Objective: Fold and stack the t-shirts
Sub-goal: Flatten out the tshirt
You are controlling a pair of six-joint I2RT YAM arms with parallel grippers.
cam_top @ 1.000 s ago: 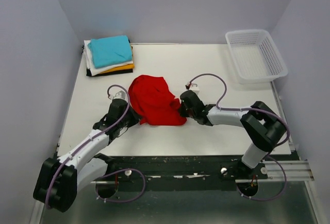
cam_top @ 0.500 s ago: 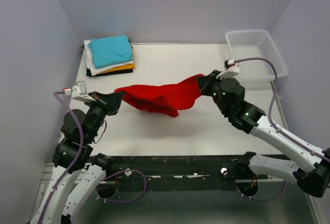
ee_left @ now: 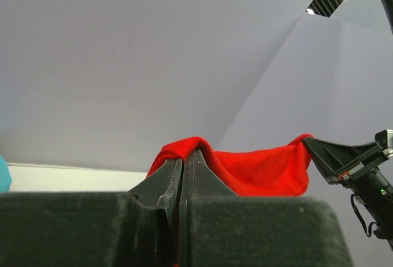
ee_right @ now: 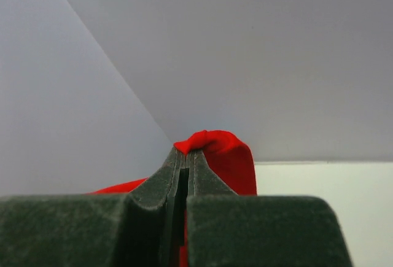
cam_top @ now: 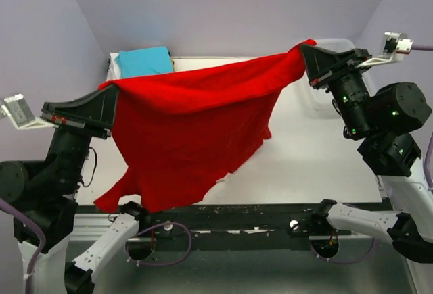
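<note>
On the left, your left gripper [cam_top: 111, 91] is pressed together on one top corner of the red t-shirt [cam_top: 189, 128]. The left wrist view shows the cloth pinched between its closed fingers.

One second ago this shirt lay crumpled in the middle of the desk [cam_top: 304, 152], with both grippers low beside it. Now both arms are raised and well apart. The shirt hangs open between them like a curtain above the desk, and its lower part reaches toward the near edge. I judge that the shirt is now spread and can be laid flat for folding; no fold is made yet.

On the right, your right gripper [cam_top: 306, 51] is also closed, pinching the other top corner.

Some things you cannot see well. The red cloth covers most of the folded stack at the far left corner; only the teal t-shirt [cam_top: 143, 61] on top and part of the white one under it show. I cannot tell whether the shoulders or the hem are held, nor whether the lowest tip touches the desk. The far right corner is partly hidden behind the right gripper.
</note>
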